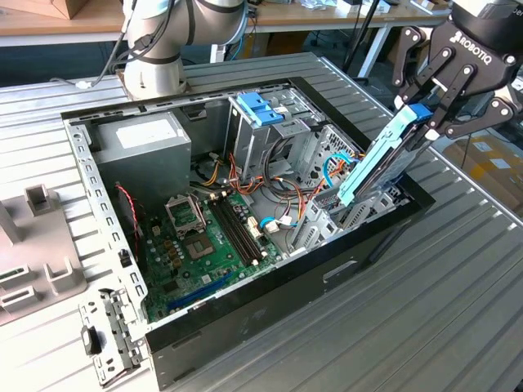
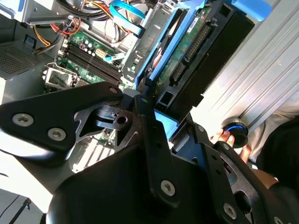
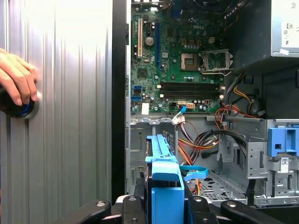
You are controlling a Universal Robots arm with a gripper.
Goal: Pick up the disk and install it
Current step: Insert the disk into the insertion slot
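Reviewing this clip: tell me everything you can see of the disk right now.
The disk is a flat, dark rectangular drive framed in light-blue plastic rails, with a blue end piece uppermost. The gripper is shut on that upper end. It leans steeply, its lower end down inside the open computer case at the exterior view's right, by a metal drive bay; whether it is seated cannot be told. The second wrist view shows its green circuit-board face.

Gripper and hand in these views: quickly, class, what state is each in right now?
Black gripper: shut on the flat dark grey metal disk with its blue plastic end piece.
Person's hand: resting on a round black knob with a blue ring.
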